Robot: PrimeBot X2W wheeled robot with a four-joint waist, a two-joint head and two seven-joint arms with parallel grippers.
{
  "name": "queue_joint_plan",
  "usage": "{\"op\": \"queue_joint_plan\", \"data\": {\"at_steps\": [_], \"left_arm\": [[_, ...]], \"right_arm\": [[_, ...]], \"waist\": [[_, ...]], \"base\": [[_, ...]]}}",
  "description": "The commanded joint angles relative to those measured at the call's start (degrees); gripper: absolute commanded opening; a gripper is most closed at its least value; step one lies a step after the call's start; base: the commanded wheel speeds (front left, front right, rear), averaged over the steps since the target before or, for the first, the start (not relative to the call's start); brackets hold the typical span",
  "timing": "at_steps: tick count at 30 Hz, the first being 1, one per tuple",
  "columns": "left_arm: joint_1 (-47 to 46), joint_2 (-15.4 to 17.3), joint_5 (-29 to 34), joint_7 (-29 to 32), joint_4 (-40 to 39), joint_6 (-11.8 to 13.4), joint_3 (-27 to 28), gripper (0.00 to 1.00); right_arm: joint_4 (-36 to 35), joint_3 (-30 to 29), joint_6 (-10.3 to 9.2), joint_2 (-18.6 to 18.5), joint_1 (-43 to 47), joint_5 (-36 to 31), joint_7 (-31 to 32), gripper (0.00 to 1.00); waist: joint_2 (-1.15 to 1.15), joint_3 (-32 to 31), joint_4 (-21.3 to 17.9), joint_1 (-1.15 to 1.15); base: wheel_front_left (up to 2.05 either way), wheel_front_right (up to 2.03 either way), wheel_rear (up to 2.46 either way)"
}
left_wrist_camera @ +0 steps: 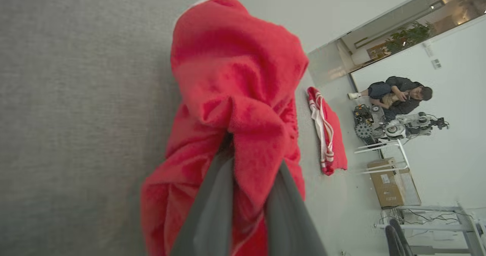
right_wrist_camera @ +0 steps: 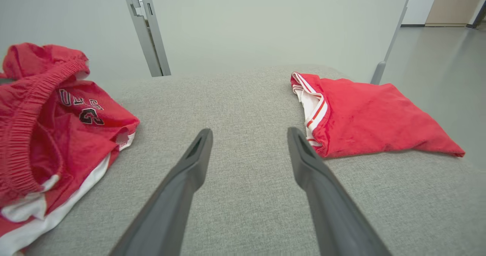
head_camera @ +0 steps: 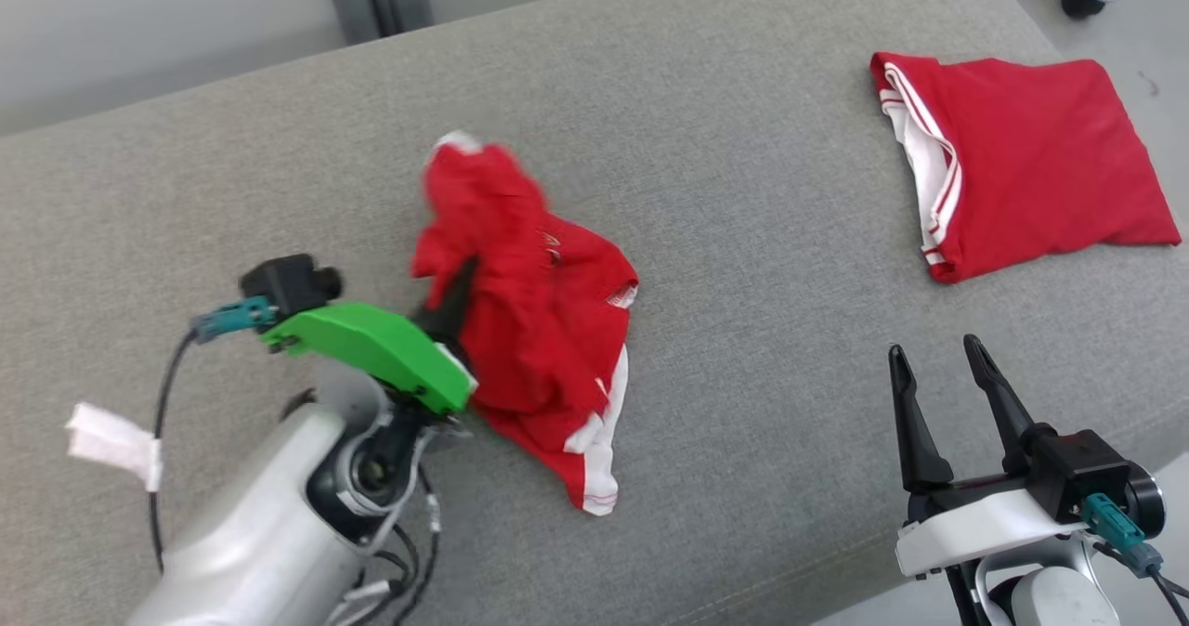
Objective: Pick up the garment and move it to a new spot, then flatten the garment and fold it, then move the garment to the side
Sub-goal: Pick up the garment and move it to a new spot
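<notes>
Here's the wide grey padded surface (head_camera: 743, 143), and on it, left of centre, sits the crumpled red garment (head_camera: 529, 319), bunched high with its white-trimmed hem trailing down toward the near edge. Far off to the right lies a second red piece (head_camera: 1031, 162), already folded flat and well apart from the action. By my reading we're in the very first step, the pick-up. The left gripper (head_camera: 455, 292) comes in from the garment's left side, and its fingers (left_wrist_camera: 212, 203) are pinching a thick fold of the red cloth, fabric wrapped right around both tips. Most of the garment looks to be resting on the surface, so I'd say the lift is not yet complete. The right gripper (head_camera: 934, 347) hangs low at the near right over bare grey, between the two red pieces and touching neither; its fingers (right_wrist_camera: 190, 168) are spread wide with nothing between them. Next, I reckon, the left arm lets the bundle go, back onto the surface near where it is. The centre stretch looks roomy, and the right gripper is free for the spreading.
</notes>
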Motion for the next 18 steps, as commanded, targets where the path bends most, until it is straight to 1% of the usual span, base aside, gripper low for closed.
{"op": "queue_joint_plan", "data": {"at_steps": [1, 4, 5, 6, 7, 9, 11, 13, 15, 16, 18], "left_arm": [[-0.8, -0.1, 0.5, -1.4, 3.3, -0.2, 0.9, 0.00], [-2.2, 0.2, 2.3, -4.0, 10.2, -1.3, 1.2, 0.00], [-2.5, 0.2, 3.0, -4.7, 12.6, -1.7, 1.0, 0.14], [-2.7, -0.1, 3.4, -5.3, 14.2, -2.3, 1.0, 0.49], [-2.8, -0.6, 3.3, -6.0, 16.0, -3.0, 1.2, 1.00], [-3.1, -0.9, 4.0, -6.8, 18.4, -4.5, 0.8, 1.00], [-3.8, -0.7, 6.0, -8.8, 19.7, -5.8, 0.5, 1.00], [-4.3, 0.0, 10.5, -10.8, 19.9, -6.7, -0.3, 1.00], [-4.4, 0.9, 17.2, -11.7, 18.3, -6.2, 0.8, 1.00], [-4.5, 1.7, 23.1, -11.8, 15.4, -5.4, 3.4, 1.00], [0.4, 1.6, 33.1, -11.6, 9.1, -3.5, 7.8, 1.00]], "right_arm": [[-0.1, -0.3, -0.09, 0.0, -0.3, 0.2, 0.0, 1.00], [0.0, -1.1, -0.09, 0.0, 0.3, -0.6, 0.0, 1.00], [0.1, -1.4, -0.09, 0.0, 0.3, -0.7, 0.0, 1.00], [0.2, -1.4, -0.09, 0.0, 0.2, -0.8, 0.0, 1.00], [0.3, -1.4, -0.09, 0.0, -0.1, -1.1, 0.0, 1.00], [0.4, -1.5, -0.09, 0.0, -0.6, -1.3, 0.0, 1.00], [0.3, -1.6, -0.09, 0.0, -0.9, -1.6, 0.0, 1.00], [0.3, -2.0, -0.09, 0.0, -0.8, -1.9, 0.0, 1.00], [-0.1, -2.7, -0.09, 0.0, -0.4, -2.5, 0.0, 1.00], [-0.4, -3.1, -0.09, 0.0, -0.2, -2.7, 0.0, 1.00], [-1.1, -3.6, -0.09, 0.0, 0.3, -3.8, 0.0, 1.00]], "waist": [[0.00, 1.1, -0.9, 0.00], [0.00, 1.0, 0.1, 0.00], [0.00, 1.0, 0.6, 0.00], [0.00, 1.0, 1.0, 0.00], [0.00, 0.9, 1.5, 0.00], [0.00, 0.7, 2.4, 0.00], [0.00, 0.4, 3.3, 0.00], [0.00, -0.1, 4.4, 0.00], [0.00, -0.8, 5.6, 0.00], [0.00, -1.1, 6.3, 0.00], [0.00, -1.6, 7.5, 0.00]], "base": [[0.00, 0.00, 0.00], [0.00, 0.00, 0.00], [0.00, 0.00, 0.00], [0.00, 0.00, 0.00], [0.00, 0.00, 0.00], [0.00, 0.00, 0.00], [0.00, 0.00, 0.00], [0.00, 0.00, 0.00], [0.00, 0.00, 0.00], [0.00, 0.00, 0.00], [0.00, 0.00, 0.00]]}}
